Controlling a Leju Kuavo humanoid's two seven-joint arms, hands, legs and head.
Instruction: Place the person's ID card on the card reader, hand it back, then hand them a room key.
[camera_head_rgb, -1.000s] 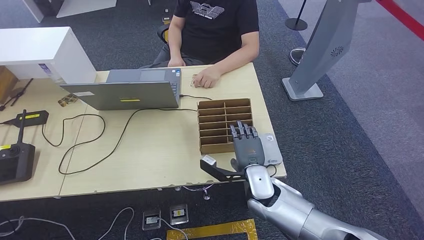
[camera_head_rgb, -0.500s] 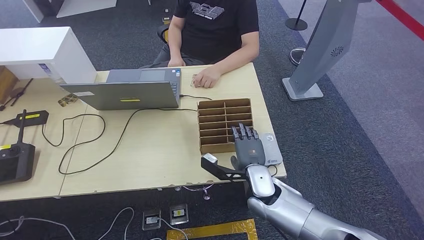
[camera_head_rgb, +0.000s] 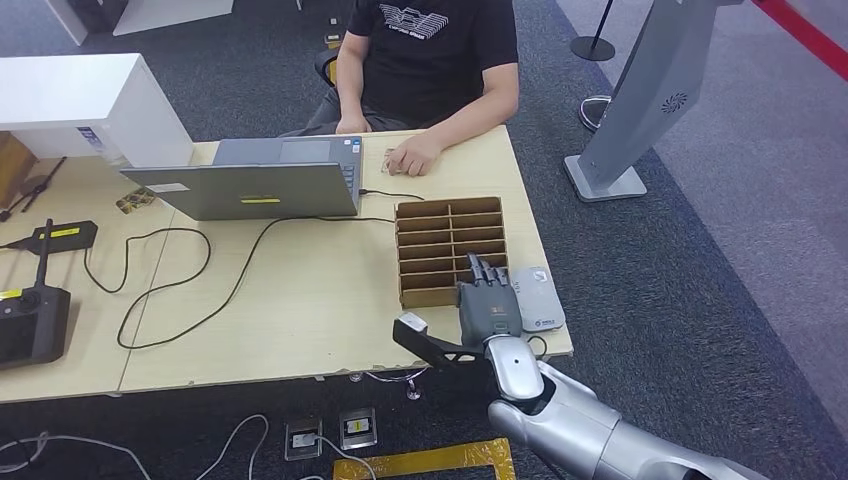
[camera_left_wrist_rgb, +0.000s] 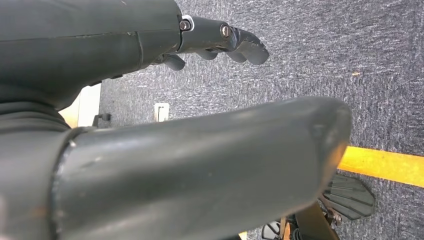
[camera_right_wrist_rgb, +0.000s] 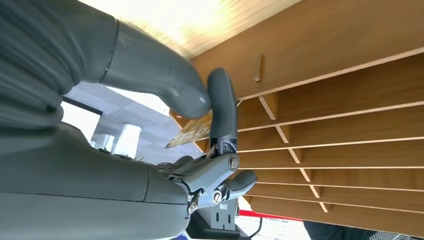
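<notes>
No text is legible. The card reader (camera_head_rgb: 537, 298), just beside the right hand (camera_head_rgb: 489, 305), bears a small unreadable logo mark.

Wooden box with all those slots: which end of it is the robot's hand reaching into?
The end nearest the robot, farthest from the seated person. The right hand sits over the wooden box at its near right corner, beside the grey card reader.

The right hand (camera_head_rgb: 489, 305) was positioned at the near right corner of the wooden table (camera_head_rgb: 300, 290), fingers pointing away from the robot. It overlapped the near edge of the compartmented wooden tray (camera_head_rgb: 446, 240) and lay just beside the grey card reader (camera_head_rgb: 535, 297). A person (camera_head_rgb: 430, 60) sat at the far side, one hand resting beside the laptop (camera_head_rgb: 250, 180).
</notes>
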